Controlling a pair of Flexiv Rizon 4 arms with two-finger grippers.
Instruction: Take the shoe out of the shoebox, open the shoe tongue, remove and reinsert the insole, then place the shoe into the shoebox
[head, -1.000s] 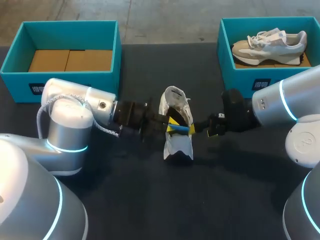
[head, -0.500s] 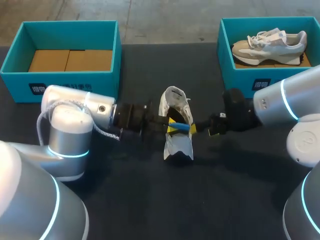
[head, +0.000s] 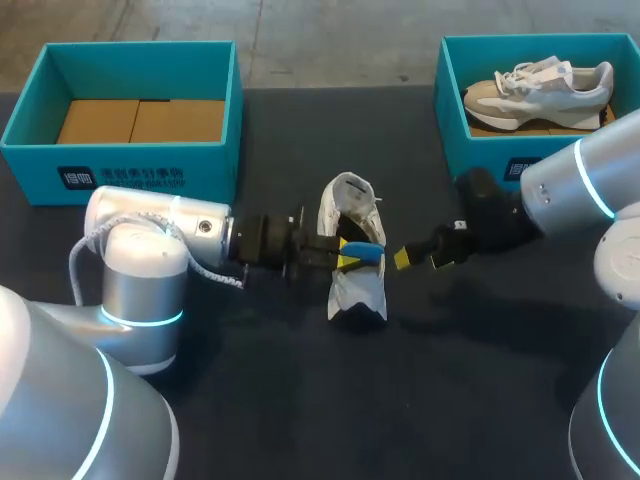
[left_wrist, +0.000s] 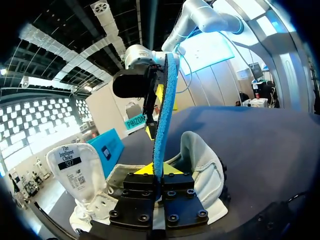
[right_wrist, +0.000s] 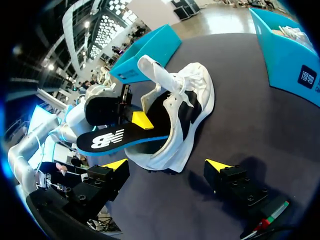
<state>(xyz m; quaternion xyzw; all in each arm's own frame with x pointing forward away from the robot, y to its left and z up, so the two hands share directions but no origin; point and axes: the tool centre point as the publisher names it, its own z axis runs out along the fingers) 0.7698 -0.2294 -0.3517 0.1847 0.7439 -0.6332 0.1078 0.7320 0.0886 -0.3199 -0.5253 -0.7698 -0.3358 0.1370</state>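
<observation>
In the upper left of the head view sits a teal shoebox (head: 150, 165). At the centre, the left gripper (head: 345, 257) is clamped on the blue-edged insole (head: 368, 252), which juts out of the white shoe (head: 357, 295) on the dark table (head: 300, 400). Just right of the shoe, the right gripper (head: 420, 259) hangs with its fingers spread, touching nothing. In the upper right, a second shoebox (head: 480, 155) holds another shoe (head: 540, 85).

Right tool (head: 418, 260) let go of insole (head: 362, 251), fingers now spread, backed off rightward from shoe (head: 357, 290).
</observation>
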